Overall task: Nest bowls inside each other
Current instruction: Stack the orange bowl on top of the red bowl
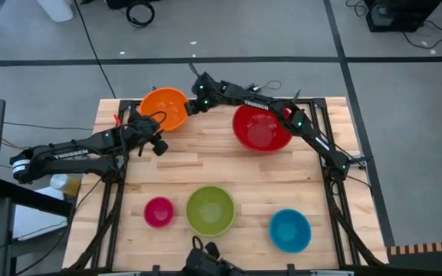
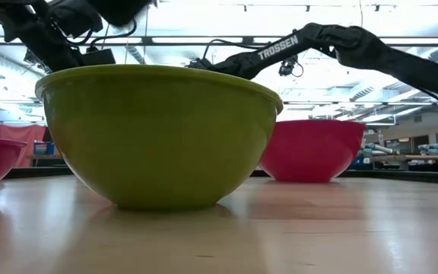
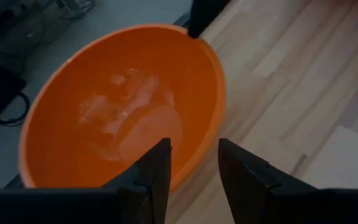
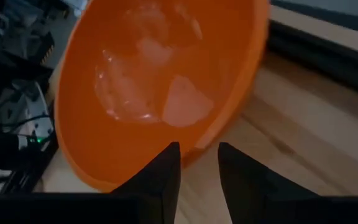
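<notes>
The orange bowl point(image 1: 163, 108) sits at the table's far left corner, with its far rim past the table edge. My left gripper point(image 1: 146, 119) is open at the bowl's left rim. In the left wrist view point(image 3: 194, 149) one finger is over the inside and one is outside the wall. My right gripper point(image 1: 191, 106) reaches across from the right and is open at the bowl's right rim point(image 4: 199, 144), with the rim just ahead of the gap between its fingers point(image 4: 197, 152). The red bowl point(image 1: 262, 128) stands under the right arm.
Along the near side stand a small pink bowl point(image 1: 158, 211), a green bowl point(image 1: 210, 209) and a blue bowl point(image 1: 290, 228). The green bowl point(image 2: 158, 129) fills the low view and hides the orange one. Bare wood lies mid-table between the rows.
</notes>
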